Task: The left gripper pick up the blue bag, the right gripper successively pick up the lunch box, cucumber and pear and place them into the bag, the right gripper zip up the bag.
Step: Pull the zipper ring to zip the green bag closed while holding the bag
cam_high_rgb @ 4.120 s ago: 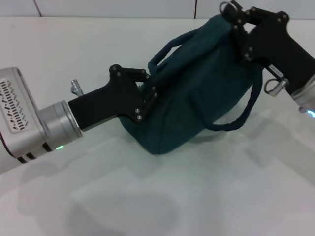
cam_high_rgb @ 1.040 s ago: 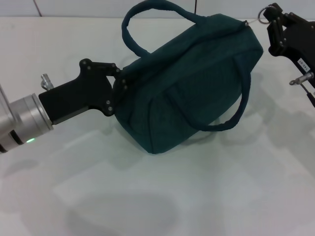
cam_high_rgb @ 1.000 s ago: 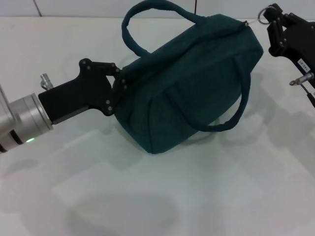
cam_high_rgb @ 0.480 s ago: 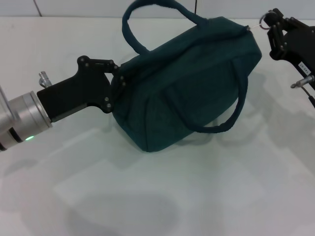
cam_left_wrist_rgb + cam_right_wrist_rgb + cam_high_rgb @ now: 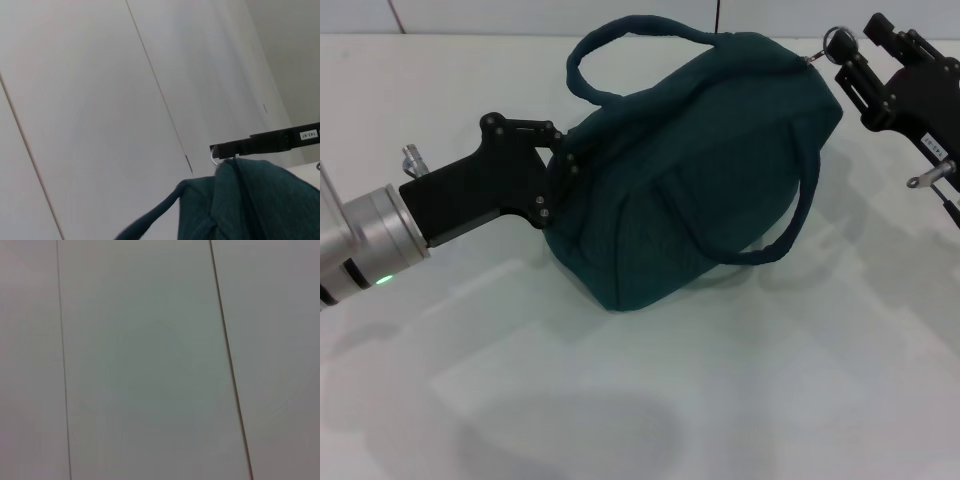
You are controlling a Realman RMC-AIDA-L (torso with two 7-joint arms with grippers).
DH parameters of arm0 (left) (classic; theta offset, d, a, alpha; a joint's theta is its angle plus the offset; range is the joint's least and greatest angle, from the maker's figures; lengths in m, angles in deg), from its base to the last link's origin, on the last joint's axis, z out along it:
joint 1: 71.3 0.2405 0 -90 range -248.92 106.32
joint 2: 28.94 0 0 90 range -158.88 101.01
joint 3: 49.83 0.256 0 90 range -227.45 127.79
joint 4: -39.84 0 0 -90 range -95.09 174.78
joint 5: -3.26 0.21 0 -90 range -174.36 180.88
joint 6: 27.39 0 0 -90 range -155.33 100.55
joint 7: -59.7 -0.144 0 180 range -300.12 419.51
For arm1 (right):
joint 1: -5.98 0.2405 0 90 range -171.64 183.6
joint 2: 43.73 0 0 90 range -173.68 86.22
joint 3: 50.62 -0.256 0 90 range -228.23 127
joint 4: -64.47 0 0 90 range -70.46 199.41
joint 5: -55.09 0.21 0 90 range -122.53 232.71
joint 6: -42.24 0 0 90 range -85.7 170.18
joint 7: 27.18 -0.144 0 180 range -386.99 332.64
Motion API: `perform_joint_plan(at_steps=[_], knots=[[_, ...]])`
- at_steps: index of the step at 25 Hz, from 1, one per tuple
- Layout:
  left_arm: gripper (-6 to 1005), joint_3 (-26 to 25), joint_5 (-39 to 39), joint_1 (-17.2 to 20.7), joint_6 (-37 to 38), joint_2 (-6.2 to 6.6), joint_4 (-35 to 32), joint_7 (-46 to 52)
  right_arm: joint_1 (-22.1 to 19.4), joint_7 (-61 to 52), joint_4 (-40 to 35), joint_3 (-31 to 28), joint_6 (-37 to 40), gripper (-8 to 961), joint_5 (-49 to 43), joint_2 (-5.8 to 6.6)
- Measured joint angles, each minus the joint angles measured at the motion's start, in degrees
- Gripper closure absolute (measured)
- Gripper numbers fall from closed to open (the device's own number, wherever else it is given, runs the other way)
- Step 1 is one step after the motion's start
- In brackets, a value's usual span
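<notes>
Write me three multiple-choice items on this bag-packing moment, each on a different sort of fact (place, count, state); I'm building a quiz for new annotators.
1. Where is the left hand?
A. At the bag's end on the robot's left
B. Above the bag's middle
C. Flat on the table, far from the bag

2. How many loop handles show on the bag?
A. None
B. Two
C. Four

3. What is the state of the bag's top?
A. Wide open, lining showing
B. Closed
C. Torn off

Answers:
1. A: the black two-fingered left hand sits against the robot's-left end of the dark teal fabric bag.
2. B: one handle arches over the top, another hangs down the near side.
3. B: no lining or contents show, and the metal ring pull sits at the end by the black right hand.
</notes>
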Motion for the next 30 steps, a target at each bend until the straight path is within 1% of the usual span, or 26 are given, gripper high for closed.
perform_joint_plan(at_steps=[1, 7, 12, 16, 19, 21, 26, 30], knots=[[954, 0.0, 0.0, 0.0, 0.0, 0.0, 0.0, 0.0, 0.0, -0.6, 0.0, 0.0, 0.1, 670, -0.1, 0.1], [955, 0.1, 0.0, -0.3, -0.1, 0.12, 0.0, 0.0, -0.1, -5.8, 2.3, -0.1, 0.1, 433, -2.0, 0.45], [954, 0.3, 0.0, -0.7, -0.1, 0.32, 0.0, -0.1, 0.0, -5.2, 4.3, -0.1, -0.1, 373, -2.2, 0.92], [954, 0.5, 0.0, -0.8, -0.1, 0.38, 0.0, -0.1, 0.6, -3.7, 6.0, -0.3, -1.2, 376, -2.4, 2.1], [955, 0.5, 0.0, -0.9, -0.1, 0.39, 0.0, -0.1, 1.4, -3.6, 6.0, -0.3, -3.3, 377, -2.9, 2.47], [955, 0.5, 0.0, -0.9, -0.1, 0.37, 0.0, -0.2, 2.1, -3.4, 6.0, -0.2, -5.0, 378, -4.1, 2.39], [955, 0.5, 0.0, -1.0, -0.1, 0.15, 0.0, -0.8, 4.2, -1.4, 5.9, 0.1, -9.7, 378, -6.0, 1.34], [954, 0.5, 0.0, -1.0, -0.1, -0.07, 0.0, -1.4, 5.0, 0.3, 5.4, -0.1, -11.0, 379, -6.9, 0.72]])
